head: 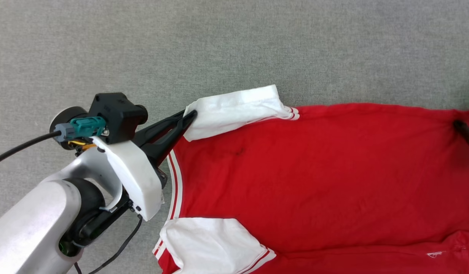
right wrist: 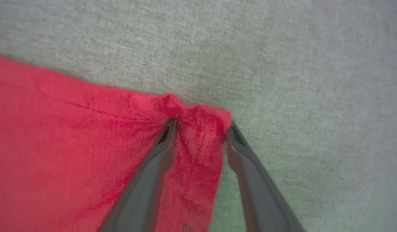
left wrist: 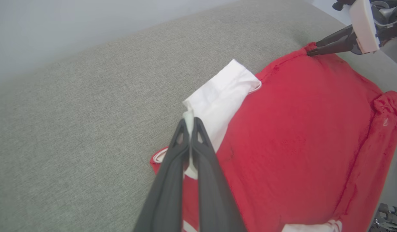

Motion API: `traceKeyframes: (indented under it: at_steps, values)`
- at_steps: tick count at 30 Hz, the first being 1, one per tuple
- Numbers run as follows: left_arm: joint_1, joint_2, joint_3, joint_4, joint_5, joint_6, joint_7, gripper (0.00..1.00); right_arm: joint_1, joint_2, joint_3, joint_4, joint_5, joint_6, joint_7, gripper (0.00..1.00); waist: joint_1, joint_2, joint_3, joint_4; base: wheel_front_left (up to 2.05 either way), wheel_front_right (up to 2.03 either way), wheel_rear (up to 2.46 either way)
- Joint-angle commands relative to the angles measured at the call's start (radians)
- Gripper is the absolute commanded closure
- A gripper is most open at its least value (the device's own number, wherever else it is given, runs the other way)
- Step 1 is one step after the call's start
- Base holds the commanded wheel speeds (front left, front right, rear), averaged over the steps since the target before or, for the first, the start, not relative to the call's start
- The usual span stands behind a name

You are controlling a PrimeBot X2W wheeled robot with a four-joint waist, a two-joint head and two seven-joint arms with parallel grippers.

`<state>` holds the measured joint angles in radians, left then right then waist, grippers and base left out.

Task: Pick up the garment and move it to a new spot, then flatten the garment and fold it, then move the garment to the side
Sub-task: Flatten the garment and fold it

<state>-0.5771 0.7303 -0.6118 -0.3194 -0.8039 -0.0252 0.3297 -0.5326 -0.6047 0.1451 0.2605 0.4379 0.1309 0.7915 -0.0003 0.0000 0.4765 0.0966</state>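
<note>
Now, my left hand [left wrist: 189, 121] pinched tight on the garment's [head: 314, 171] white sleeve [left wrist: 224, 93]; right hand [right wrist: 200, 127] spread wide, red hem [right wrist: 198, 148] bunched between.

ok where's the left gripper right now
Head view, left of centre: the left gripper is shut on the far white sleeve of the garment, just above the striped collar.

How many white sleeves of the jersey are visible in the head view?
2. The far sleeve lies at the top edge of the red jersey, its tip pinched by the left gripper. The near sleeve lies at the picture's bottom.
</note>
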Motion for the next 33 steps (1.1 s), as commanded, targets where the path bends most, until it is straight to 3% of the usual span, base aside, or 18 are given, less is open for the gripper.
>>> traceKeyframes:
  at_steps: [1, 9, 15, 24, 33]
  values:
    - [0.013, -0.002, 0.002, 0.007, -0.003, 0.0, -0.01, 1.0, 0.039, 0.035, 0.041, 0.061, 0.001, 0.0, 0.006, 1.0, 0.0003, 0.0, -0.011, 0.001, 0.0, 0.0, 0.0]
    - [0.085, -0.027, 0.025, 0.064, -0.059, 0.017, -0.076, 1.0, 0.046, 0.032, 0.011, 0.045, 0.023, 0.0, -0.146, 1.0, 0.0003, 0.0, -0.117, -0.018, 0.0, 0.0, 0.0]
    - [0.178, 0.003, 0.033, 0.071, -0.082, 0.036, -0.105, 1.0, 0.145, 0.025, -0.029, -0.014, 0.054, 0.0, -0.222, 1.0, 0.0003, 0.0, -0.214, -0.035, 0.0, 0.0, 0.0]
    - [0.39, 0.023, 0.051, 0.057, -0.135, 0.112, -0.178, 1.0, 0.363, 0.072, -0.081, -0.142, 0.085, -0.001, -0.283, 1.0, 0.0003, 0.0, -0.325, -0.051, 0.0, 0.0, 0.0]
    - [0.548, 0.028, 0.006, 0.071, -0.156, 0.121, -0.208, 1.0, 0.549, 0.073, -0.088, -0.195, 0.105, 0.0, -0.288, 1.0, 0.0003, 0.0, -0.354, -0.047, 0.0, 0.0, 0.0]
